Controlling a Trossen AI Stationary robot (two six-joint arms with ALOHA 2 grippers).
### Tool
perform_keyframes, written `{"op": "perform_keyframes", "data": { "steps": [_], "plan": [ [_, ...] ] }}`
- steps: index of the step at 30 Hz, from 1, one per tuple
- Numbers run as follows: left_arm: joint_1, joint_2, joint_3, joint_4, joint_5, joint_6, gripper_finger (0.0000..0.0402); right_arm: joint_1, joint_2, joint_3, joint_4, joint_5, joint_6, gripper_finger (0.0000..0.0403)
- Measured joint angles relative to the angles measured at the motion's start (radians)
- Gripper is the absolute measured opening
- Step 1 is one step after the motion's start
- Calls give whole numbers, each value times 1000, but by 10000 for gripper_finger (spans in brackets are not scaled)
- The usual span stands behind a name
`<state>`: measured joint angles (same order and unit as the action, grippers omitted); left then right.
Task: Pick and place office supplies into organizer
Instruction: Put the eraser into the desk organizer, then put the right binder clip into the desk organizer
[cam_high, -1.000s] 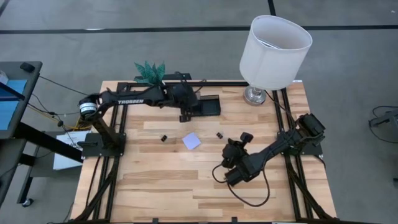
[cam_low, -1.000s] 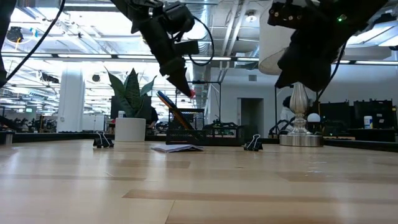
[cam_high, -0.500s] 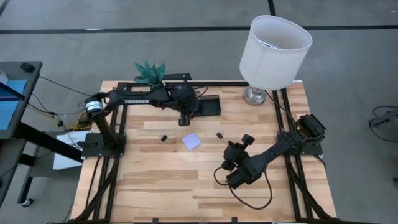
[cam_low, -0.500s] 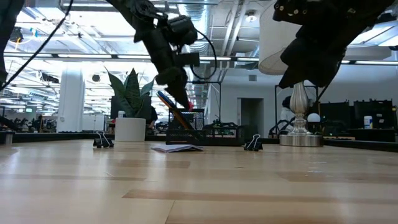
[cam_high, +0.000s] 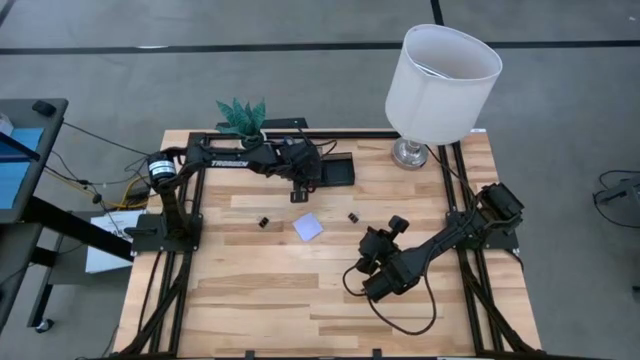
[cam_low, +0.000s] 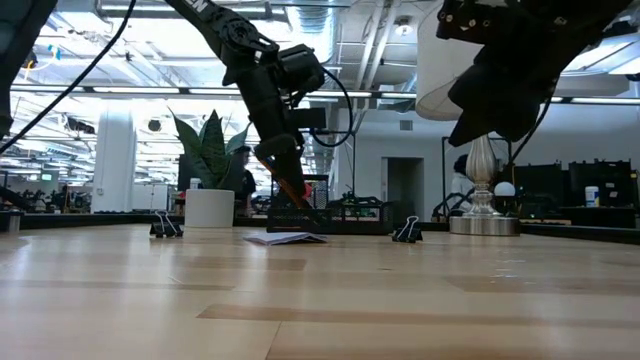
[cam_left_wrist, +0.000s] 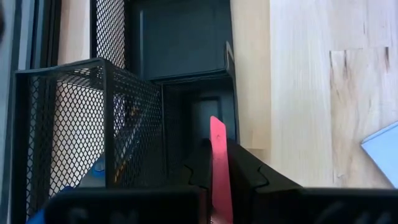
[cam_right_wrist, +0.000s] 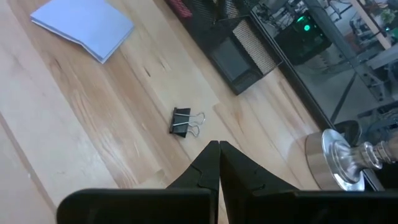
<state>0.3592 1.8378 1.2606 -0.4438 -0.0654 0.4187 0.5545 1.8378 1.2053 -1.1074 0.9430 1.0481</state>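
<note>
Looking across your table from left to right:
Plant pot (cam_low: 209, 207): white, at the far left edge, well clear of either set of fingers.
Left clip (cam_high: 264, 222): a tiny black binder clip on the wood, on the near side of your left fingers.
Left gripper (cam_left_wrist: 216, 163): your fingers are pinched tight on the red pen (cam_left_wrist: 217, 160), which stands up between them.
Organizer (cam_left_wrist: 99, 112): black mesh tray directly ahead of those fingertips; its taller mesh compartment sits to one side of the pen tip, the lower open one beyond it.
Note pad (cam_high: 308, 227): pale square lying flat, near your left fingers on their table side.
Right clip (cam_right_wrist: 185, 121): second binder clip, just ahead of your right fingertips.
Right gripper (cam_right_wrist: 218, 163): your fingers are pressed together with nothing between them, raised above the wood.
Lamp (cam_high: 441, 72): white shade, far right corner.
</note>
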Motion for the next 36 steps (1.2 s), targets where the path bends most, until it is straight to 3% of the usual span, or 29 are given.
{"op": "perform_keyframes", "data": {
  "steps": [26, 36],
  "plan": [
    [2, -2, 0, -1, -36, 1, 27, 2, 0, 0, 32, -4, 0, 1],
    [2, -2, 0, -2, -52, 14, 66, 2, 0, 0, 40, -4, 0, 1]
  ]
}}
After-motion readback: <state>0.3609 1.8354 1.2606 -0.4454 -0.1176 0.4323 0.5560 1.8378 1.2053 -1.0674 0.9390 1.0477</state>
